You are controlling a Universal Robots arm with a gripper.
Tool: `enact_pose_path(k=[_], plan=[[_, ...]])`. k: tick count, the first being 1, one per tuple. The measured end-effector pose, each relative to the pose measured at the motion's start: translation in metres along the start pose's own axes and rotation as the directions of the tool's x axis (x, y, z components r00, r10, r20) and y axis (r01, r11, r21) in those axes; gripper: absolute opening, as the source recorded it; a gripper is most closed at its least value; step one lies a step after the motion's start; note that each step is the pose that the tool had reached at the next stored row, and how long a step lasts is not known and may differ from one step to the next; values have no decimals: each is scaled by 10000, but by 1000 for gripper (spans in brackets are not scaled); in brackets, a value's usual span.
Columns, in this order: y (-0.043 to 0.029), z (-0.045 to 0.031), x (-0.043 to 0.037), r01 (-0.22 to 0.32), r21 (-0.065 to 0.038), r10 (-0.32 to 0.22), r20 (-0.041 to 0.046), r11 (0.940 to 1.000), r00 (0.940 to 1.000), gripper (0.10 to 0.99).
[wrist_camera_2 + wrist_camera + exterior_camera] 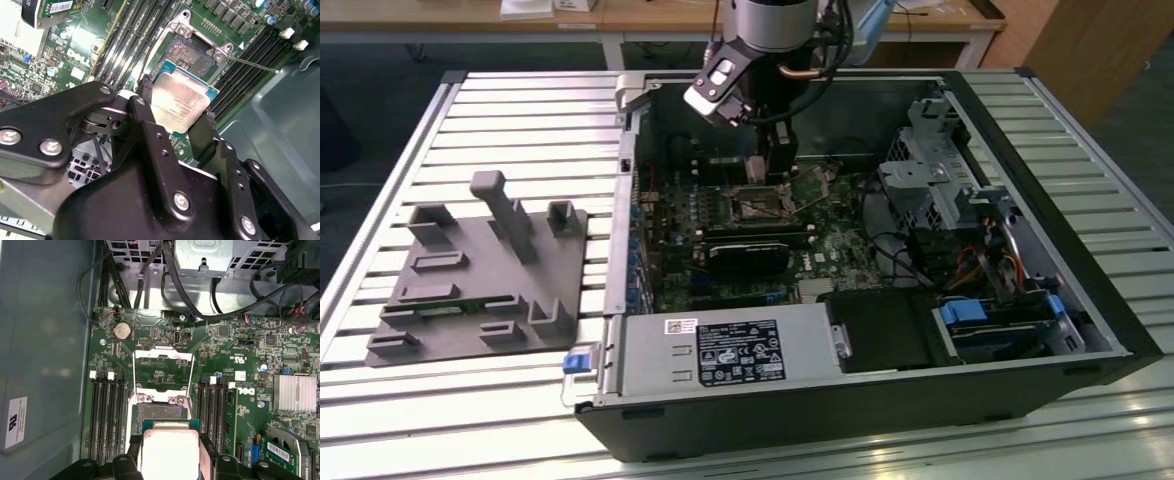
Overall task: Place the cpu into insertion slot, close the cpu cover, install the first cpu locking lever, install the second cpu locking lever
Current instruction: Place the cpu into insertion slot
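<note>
The gripper (178, 107) has its jaws closed on two edges of the chip (181, 100), holding it close above the open socket (192, 52), with the cover (163, 365) flipped back. If the chip goes down off-square, it may sit crooked and bend the socket contacts; the thin edge grip could also slip

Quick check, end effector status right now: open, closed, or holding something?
The end effector is closed on the cpu, gripping it by two opposite edges near the insertion slot, not seated in it.
</note>
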State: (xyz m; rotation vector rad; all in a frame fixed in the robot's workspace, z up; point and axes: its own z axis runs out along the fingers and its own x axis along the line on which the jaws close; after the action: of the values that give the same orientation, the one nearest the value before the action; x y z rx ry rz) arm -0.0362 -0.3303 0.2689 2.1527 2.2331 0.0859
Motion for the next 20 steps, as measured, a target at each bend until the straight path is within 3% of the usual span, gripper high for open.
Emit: enact_pose_path(k=[20], plan=[[-6,87,0,0,0,0,0,10000,10000,537]])
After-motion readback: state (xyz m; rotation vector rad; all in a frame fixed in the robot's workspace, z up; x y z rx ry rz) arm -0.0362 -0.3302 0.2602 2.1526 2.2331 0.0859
